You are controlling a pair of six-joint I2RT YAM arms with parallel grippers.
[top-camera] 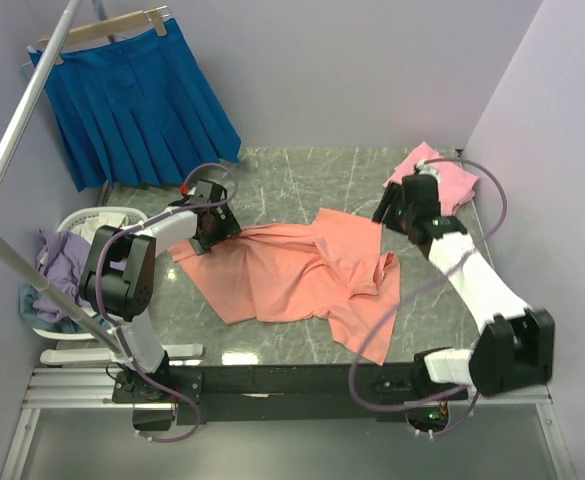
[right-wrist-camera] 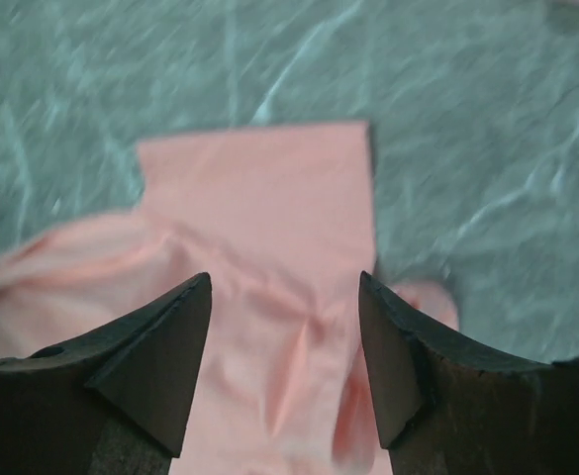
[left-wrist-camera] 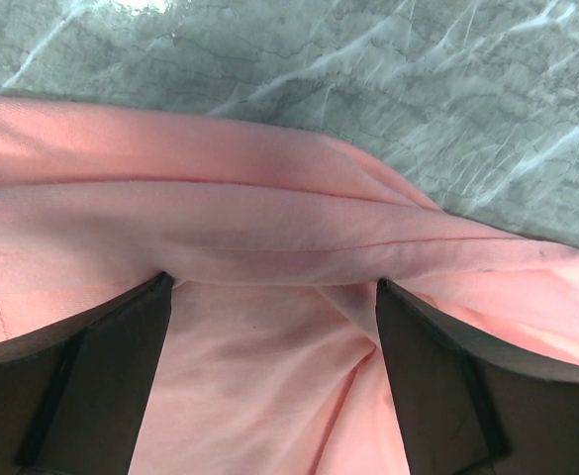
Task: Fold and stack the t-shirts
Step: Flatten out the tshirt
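Robot lab cell, plain lilac partition walls (top-camera: 372, 60); grey marble-pattern tabletop (top-camera: 302, 170), aluminium frame rail (top-camera: 72, 385); white laundry basket (top-camera: 102, 213)

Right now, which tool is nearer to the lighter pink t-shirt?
Right. The right tool hangs close beside the lighter pink t-shirt, toward its left. The left tool is across the table, at the left edge of the salmon t-shirt.

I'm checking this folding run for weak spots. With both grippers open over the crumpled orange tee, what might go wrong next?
1. The salmon-orange cotton t-shirt lies bunched, with a fold ridge running between the jaws of the open left gripper; closing there may pinch several layers.
2. The open right gripper works close to the lighter pink t-shirt and might snag it.
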